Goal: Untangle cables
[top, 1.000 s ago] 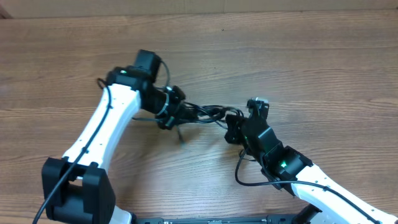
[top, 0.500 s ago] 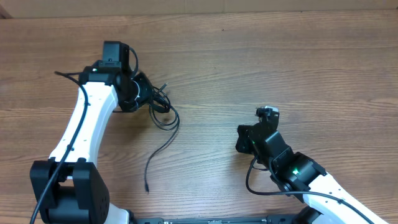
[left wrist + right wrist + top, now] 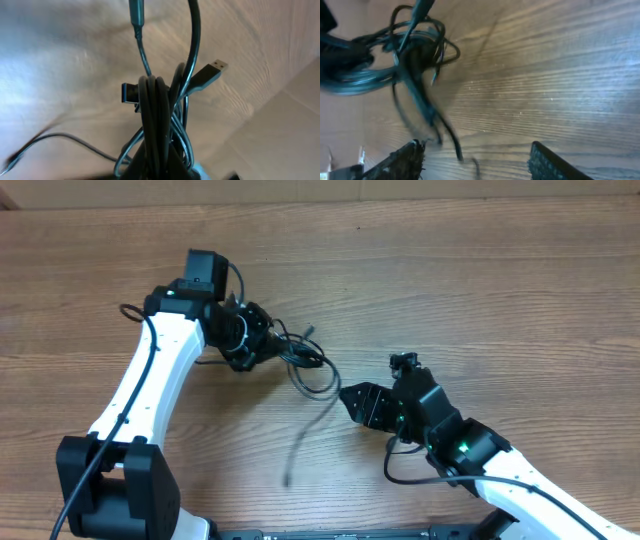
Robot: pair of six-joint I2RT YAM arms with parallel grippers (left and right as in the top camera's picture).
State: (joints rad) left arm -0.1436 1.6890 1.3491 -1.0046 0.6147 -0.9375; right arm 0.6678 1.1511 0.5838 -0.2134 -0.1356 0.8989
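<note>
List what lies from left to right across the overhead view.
Left arm → left fingers, shut on the bundle → cables, one strand trailing toward the near edge → right fingers, open and empty → right arm.

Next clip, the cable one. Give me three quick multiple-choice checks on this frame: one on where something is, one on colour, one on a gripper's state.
1. What holds the cables? A the left gripper; B the right gripper; C nothing.
2. What colour are the cables? A white; B black; C red.
3. How does the right gripper stand? A shut on the cables; B out of view; C open.
Answers: 1 A, the bundle rises from the left gripper in its wrist view; 2 B, every strand is black; 3 C, its fingers stand well apart.
</note>
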